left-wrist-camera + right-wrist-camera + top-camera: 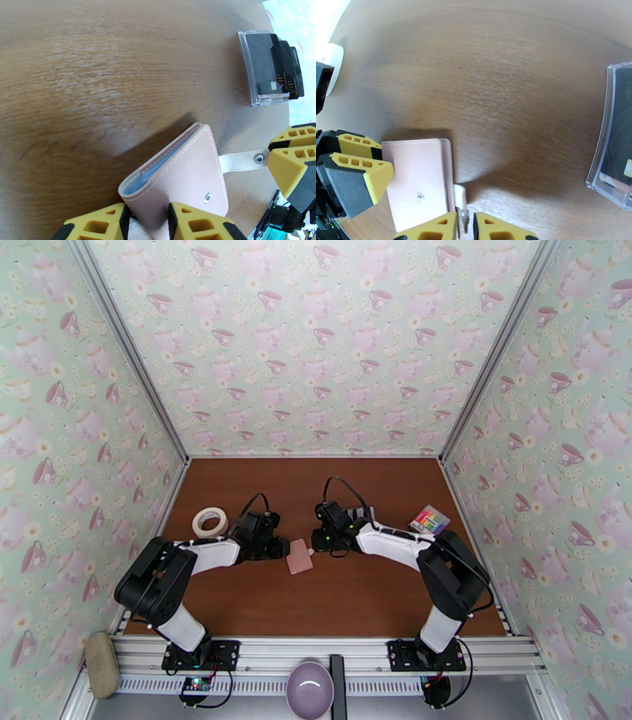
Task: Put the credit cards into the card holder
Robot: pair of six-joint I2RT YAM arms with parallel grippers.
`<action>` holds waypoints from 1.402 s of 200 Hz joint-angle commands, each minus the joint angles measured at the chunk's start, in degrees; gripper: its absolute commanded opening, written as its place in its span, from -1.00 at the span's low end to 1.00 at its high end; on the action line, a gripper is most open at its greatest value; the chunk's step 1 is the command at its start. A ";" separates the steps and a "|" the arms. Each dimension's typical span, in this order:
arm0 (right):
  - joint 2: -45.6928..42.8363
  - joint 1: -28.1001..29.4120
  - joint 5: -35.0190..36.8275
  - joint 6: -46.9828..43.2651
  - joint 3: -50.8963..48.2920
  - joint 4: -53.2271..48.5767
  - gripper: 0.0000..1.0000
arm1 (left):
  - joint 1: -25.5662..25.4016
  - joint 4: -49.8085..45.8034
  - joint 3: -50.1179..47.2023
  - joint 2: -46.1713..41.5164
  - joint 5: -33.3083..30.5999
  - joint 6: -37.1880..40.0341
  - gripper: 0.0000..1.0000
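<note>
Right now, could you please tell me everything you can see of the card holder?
The card holder is a small pale pink fold-over wallet, leather-like, with pale stitching along its edges and a pale blue lining showing at the open end. It is folded but unsnapped: one snap half sits on its face, the other on the whitish tab, pulled out sideways. The left gripper clamps its body; the right gripper pinches the tab. It seems lifted just off the table.

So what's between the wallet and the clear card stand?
Nothing: bare table between wallet and stand in the left wrist view.
</note>
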 commanded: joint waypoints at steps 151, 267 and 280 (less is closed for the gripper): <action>-0.18 -0.38 -3.07 0.65 -0.95 1.73 -0.67 | -0.34 -1.53 0.56 2.03 -1.08 0.82 -0.35; 1.03 -0.38 -3.37 -0.03 -0.35 1.12 -0.66 | -0.32 -1.53 0.56 2.38 -1.04 0.75 -0.35; 1.30 -0.37 -3.53 -0.05 -0.34 1.23 -0.66 | -0.32 -1.53 0.56 2.38 -1.03 0.77 -0.35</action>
